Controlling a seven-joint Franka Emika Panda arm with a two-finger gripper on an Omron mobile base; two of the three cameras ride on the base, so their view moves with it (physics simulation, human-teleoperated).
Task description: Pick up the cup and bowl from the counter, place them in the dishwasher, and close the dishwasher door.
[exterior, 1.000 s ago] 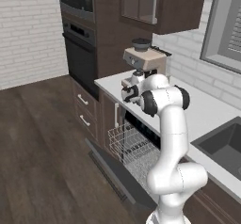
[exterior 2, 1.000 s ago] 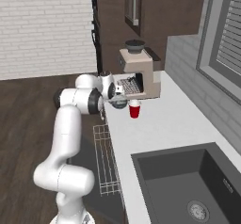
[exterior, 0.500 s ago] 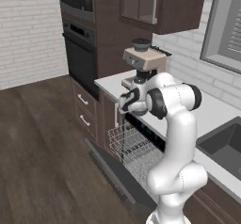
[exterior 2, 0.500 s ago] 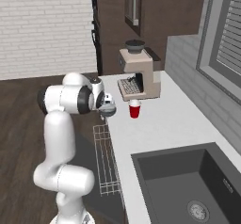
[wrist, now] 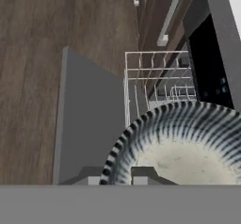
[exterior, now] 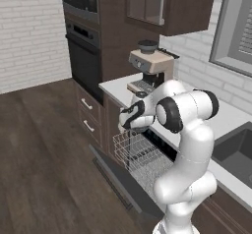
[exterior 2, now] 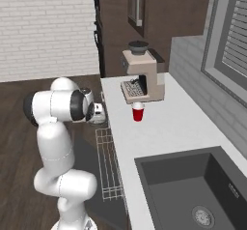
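Note:
My gripper point(wrist: 120, 179) is shut on the rim of the bowl point(wrist: 183, 148), a shallow grey-green bowl with a dark striped edge. It hangs above the white wire rack point(wrist: 157, 77) of the open dishwasher point(exterior: 147, 149). The dishwasher door point(wrist: 87, 119) is partly lowered, slanting up and out over the wood floor. From the left base view the gripper point(exterior: 131, 120) is just off the counter's point(exterior 2: 164, 127) front edge, over the rack point(exterior: 140, 154). The red cup point(exterior 2: 138, 112) stands upright on the counter in front of the coffee machine, apart from the gripper point(exterior 2: 99, 113).
A beige coffee machine point(exterior 2: 142, 77) stands at the counter's far end. The dark sink point(exterior 2: 193, 185) is set into the near part. A black wall oven point(exterior: 83, 56) and brown drawers point(exterior: 88, 115) lie beyond the dishwasher. The lowered door point(exterior: 118, 179) juts out over the floor.
The arm has swung away from the counter by the coffee machine and out past its front edge, carrying the bowl over the dishwasher rack. The cup has stayed put.

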